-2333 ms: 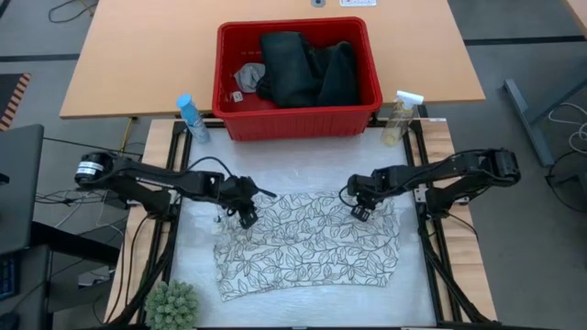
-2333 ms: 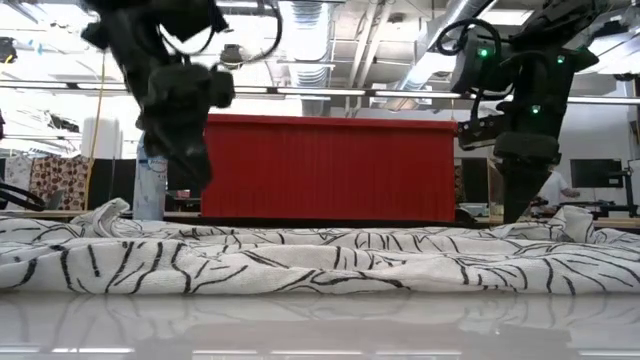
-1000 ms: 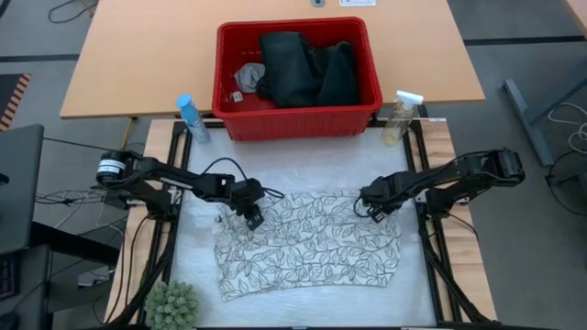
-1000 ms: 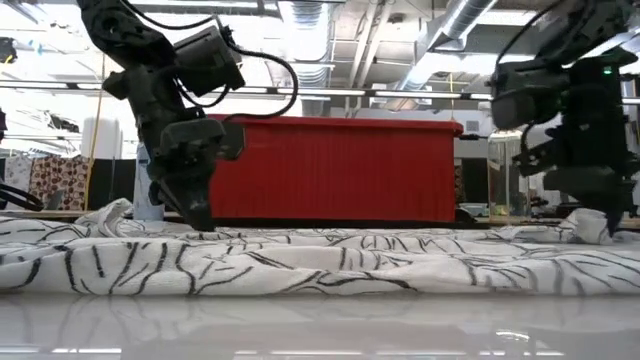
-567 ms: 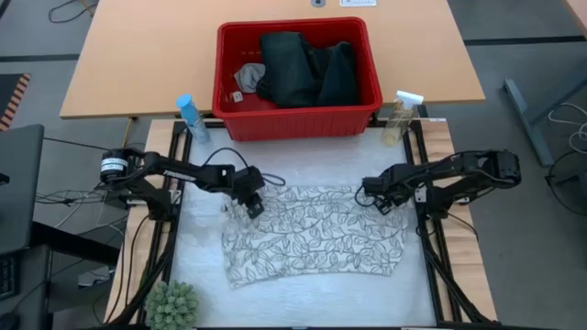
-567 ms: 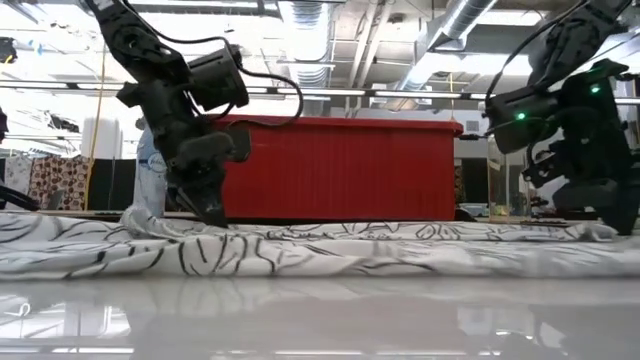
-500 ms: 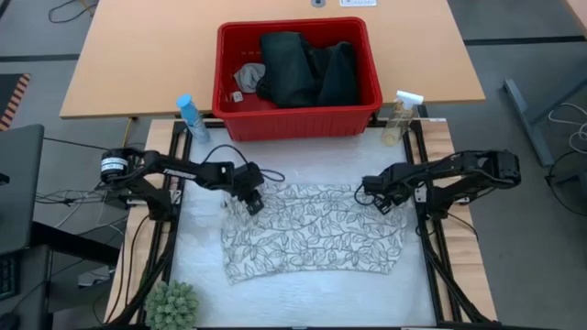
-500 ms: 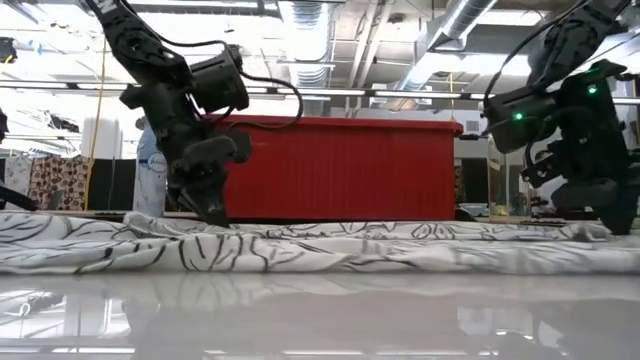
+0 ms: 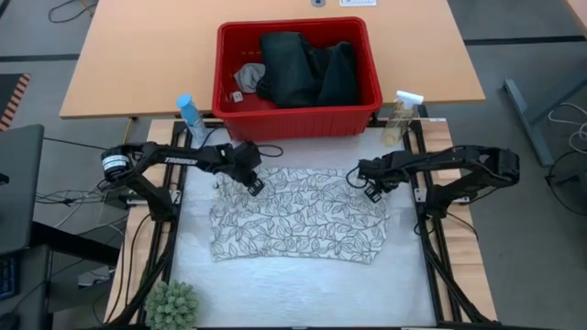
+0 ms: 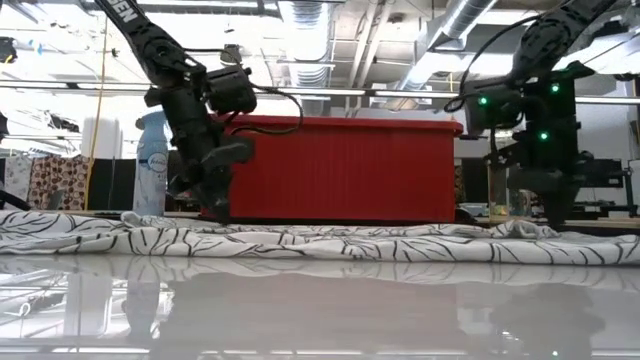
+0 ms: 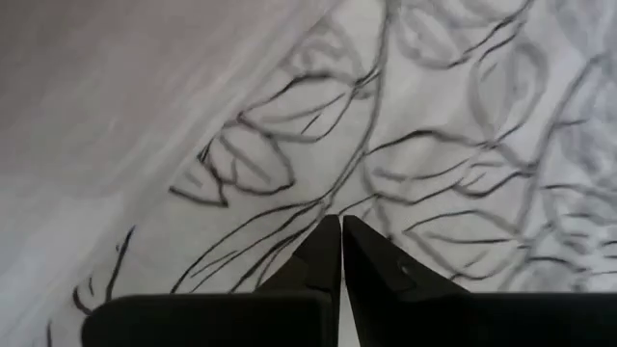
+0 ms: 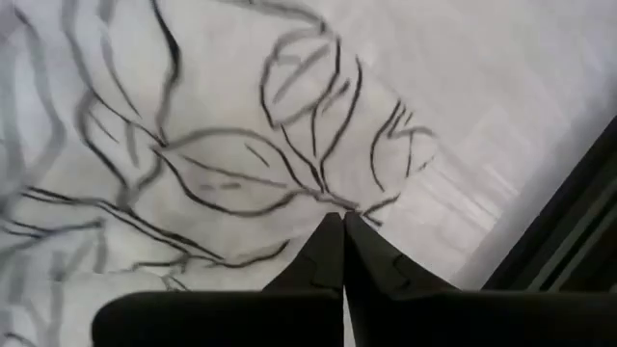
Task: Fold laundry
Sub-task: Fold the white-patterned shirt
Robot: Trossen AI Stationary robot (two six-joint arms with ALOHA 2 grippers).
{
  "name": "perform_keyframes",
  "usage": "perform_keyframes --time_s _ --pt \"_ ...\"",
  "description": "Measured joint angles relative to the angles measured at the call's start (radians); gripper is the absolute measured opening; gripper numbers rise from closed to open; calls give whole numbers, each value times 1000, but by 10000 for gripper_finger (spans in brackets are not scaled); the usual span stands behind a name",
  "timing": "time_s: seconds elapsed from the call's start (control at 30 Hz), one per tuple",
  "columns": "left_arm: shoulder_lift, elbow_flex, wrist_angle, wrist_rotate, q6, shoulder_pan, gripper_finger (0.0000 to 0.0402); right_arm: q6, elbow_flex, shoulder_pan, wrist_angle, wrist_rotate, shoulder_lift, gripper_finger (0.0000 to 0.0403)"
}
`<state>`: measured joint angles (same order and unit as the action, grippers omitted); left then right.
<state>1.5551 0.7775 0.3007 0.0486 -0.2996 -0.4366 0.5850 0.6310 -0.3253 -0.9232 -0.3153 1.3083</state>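
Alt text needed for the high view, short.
Two pincers, left and right, pinch the far corners of a leaf-print cloth spread on the table. Behind it, a red basket holds dark jeans.

Readable text: only a final "SEN" could be made out, on the left arm.
Left arm (image 9: 179, 158): a line of pale lettering ran along it, ending in "SEN"; the full wording could not be made out.
Spray bottle (image 9: 401, 117): no legible label.
Blue bottle (image 9: 192, 117): no legible label.
Red basket (image 9: 295, 122): no markings showed.
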Motion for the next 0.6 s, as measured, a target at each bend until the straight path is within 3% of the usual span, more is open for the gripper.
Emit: perform_keyframes --time_s 0.23,0.4,0.6 --pt "-2 145 207 6 94 0 2 40 30 -26 17 34 -14 41" --pt "-31 282 344 232 252 20 2 -16 74 28 52 129 -14 62" --pt "-120 438 489 334 304 108 2 -150 200 161 44 238 -14 72"
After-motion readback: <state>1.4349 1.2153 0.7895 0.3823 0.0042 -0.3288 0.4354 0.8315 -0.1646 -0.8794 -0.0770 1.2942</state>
